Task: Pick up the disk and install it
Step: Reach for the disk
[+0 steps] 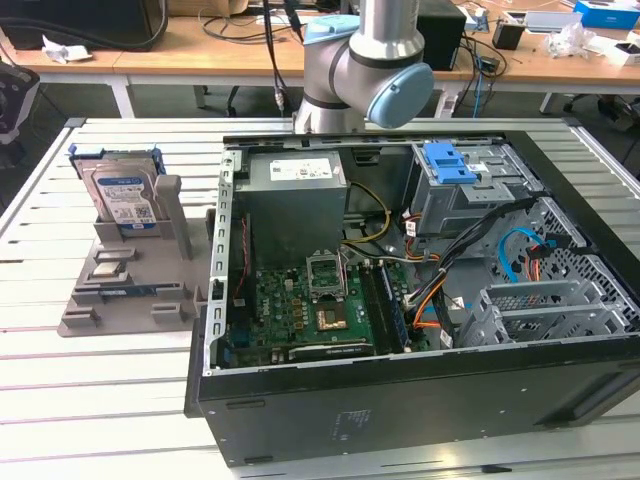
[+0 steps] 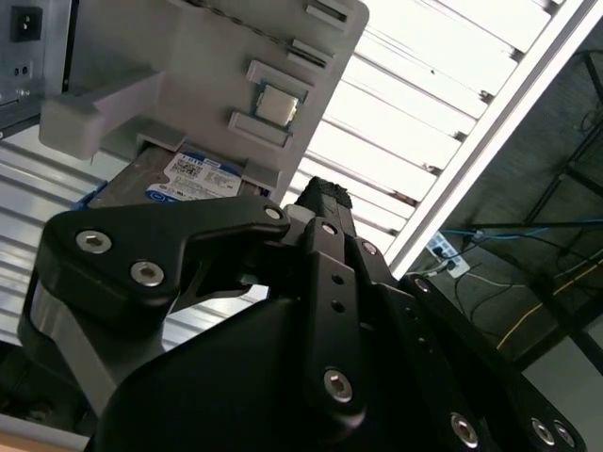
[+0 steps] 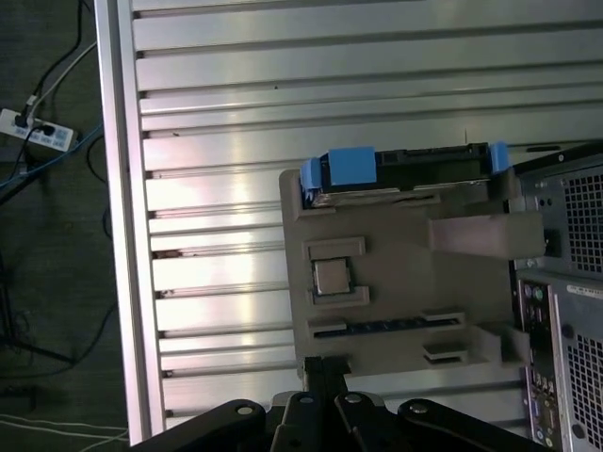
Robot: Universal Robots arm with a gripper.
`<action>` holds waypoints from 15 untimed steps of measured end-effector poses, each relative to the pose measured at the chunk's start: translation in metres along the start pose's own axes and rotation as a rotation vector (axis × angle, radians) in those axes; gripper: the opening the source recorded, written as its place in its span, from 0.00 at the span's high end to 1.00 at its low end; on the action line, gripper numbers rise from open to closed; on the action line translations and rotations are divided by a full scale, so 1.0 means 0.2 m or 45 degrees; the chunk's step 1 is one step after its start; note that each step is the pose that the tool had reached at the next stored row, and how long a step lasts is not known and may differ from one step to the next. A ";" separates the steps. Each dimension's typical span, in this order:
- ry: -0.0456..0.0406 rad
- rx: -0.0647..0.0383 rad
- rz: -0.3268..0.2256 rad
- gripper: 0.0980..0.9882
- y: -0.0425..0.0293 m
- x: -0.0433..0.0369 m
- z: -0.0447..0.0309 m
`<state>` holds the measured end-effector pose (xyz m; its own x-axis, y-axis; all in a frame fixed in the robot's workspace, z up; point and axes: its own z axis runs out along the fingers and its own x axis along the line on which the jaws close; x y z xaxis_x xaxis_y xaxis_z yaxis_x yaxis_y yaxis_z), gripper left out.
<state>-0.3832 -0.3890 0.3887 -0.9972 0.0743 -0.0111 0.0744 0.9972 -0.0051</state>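
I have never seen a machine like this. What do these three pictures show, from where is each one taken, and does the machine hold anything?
The machine is a robot arm, grey with light blue caps, at the far side of a slatted metal table. The exterior view is taken by a camera off the arm that sees the whole scene.

On the table lie an open computer case and, at the exterior view's left, a grey holder. The disk, silver with a blue frame, stands upright in that holder.

The two wrist views come from cameras that ride on the arm. In both wrist views the black tool is in the foreground, with the holder and the disk beyond it. The tool is shut, holds nothing and is apart from the disk.
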 end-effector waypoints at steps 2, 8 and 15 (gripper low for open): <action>0.002 0.003 0.000 0.99 0.010 -0.017 0.004; 0.004 0.013 0.000 0.99 0.104 -0.044 0.010; 0.003 0.015 0.000 0.99 0.210 -0.044 0.012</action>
<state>-0.3714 -0.3478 0.3861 -0.9972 0.0744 -0.0085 0.0745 0.9971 -0.0172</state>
